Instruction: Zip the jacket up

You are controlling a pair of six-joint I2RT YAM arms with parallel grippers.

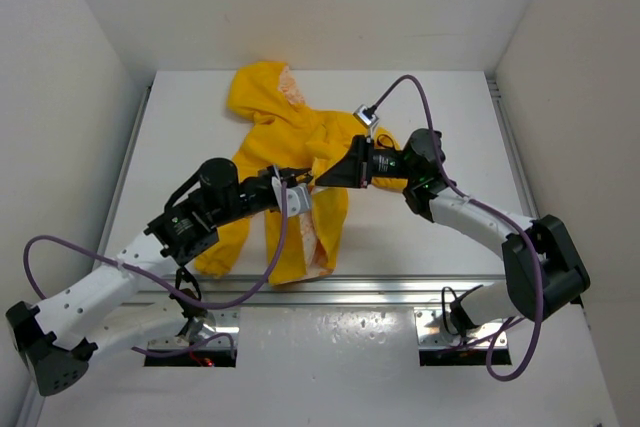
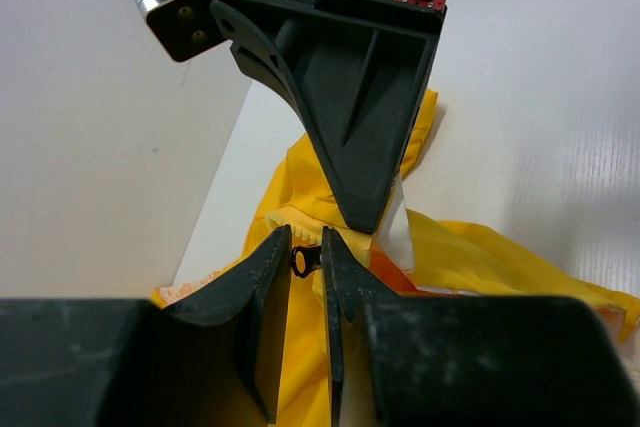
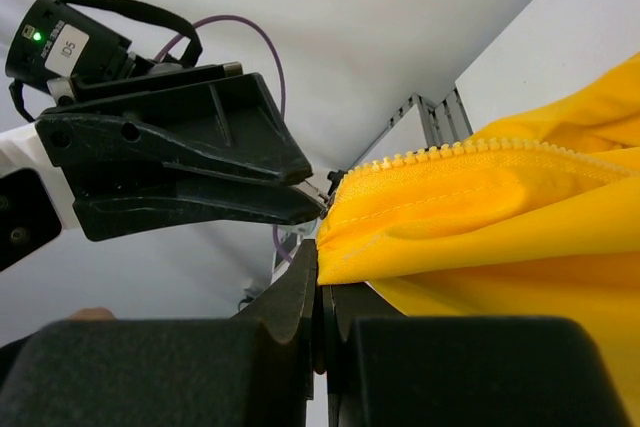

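"Where is the jacket [image 1: 285,132]?"

"It lies spread mid-table [image 1: 450,127], hood at the far side."

"And the claws?"

"The left gripper [image 2: 305,247] is closing around the zipper pull [image 2: 303,260], fingers almost together. The right gripper [image 3: 318,267] is clamped tight on the jacket's yellow edge."

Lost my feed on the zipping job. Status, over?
Left gripper closing on pull. Right gripper shut on jacket edge, below the teeth. Front open, lining showing. Nothing in the way.
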